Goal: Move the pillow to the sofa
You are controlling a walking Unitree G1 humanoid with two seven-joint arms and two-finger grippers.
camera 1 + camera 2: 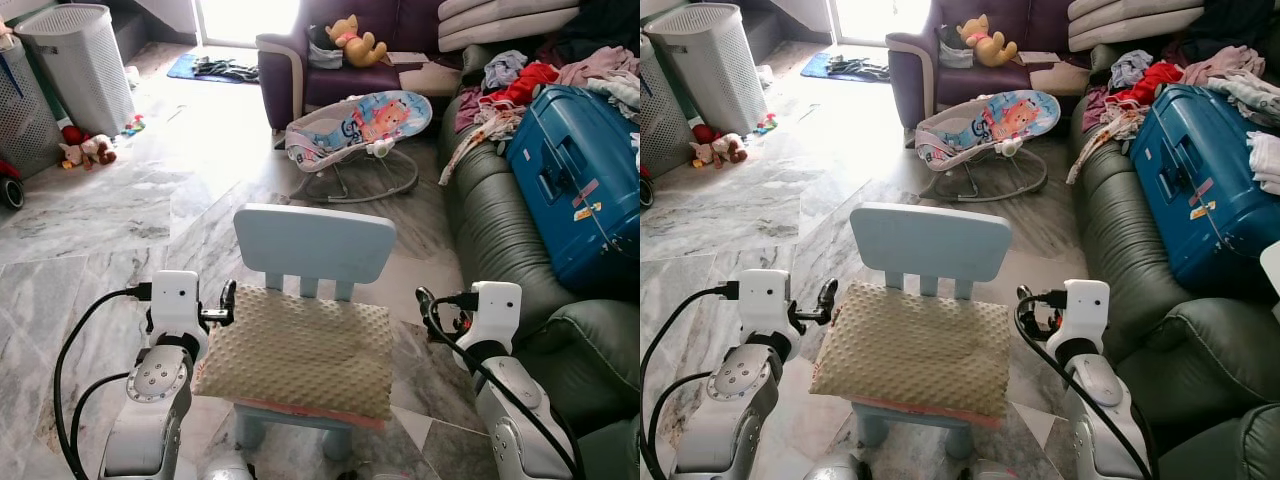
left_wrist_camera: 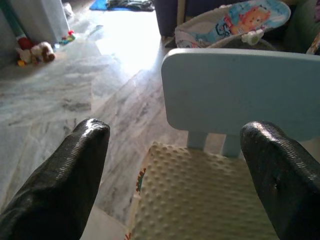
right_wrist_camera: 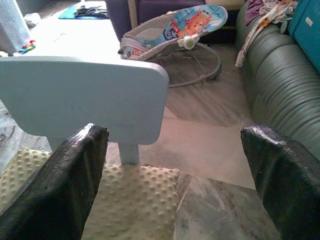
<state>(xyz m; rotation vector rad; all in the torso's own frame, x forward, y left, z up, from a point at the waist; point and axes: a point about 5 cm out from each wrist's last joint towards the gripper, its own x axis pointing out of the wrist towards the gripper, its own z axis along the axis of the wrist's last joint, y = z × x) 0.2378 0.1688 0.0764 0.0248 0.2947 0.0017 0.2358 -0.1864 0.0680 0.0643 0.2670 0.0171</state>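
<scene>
Directly before the robot, in the left eye view, the beige dimpled pillow (image 1: 298,352) lay on the seat of a small pale-blue chair (image 1: 315,243). The left gripper (image 1: 228,302) hovered at the pillow's 9 o'clock edge, the right gripper (image 1: 426,306) at its 3 o'clock side, just apart. A green sofa (image 1: 500,235) carrying a blue suitcase (image 1: 578,180) stood toward 2 o'clock. From the left wrist, both black fingers (image 2: 65,185) were spread wide, holding nothing. From the right wrist, the fingers (image 3: 70,185) likewise gaped, empty.
</scene>
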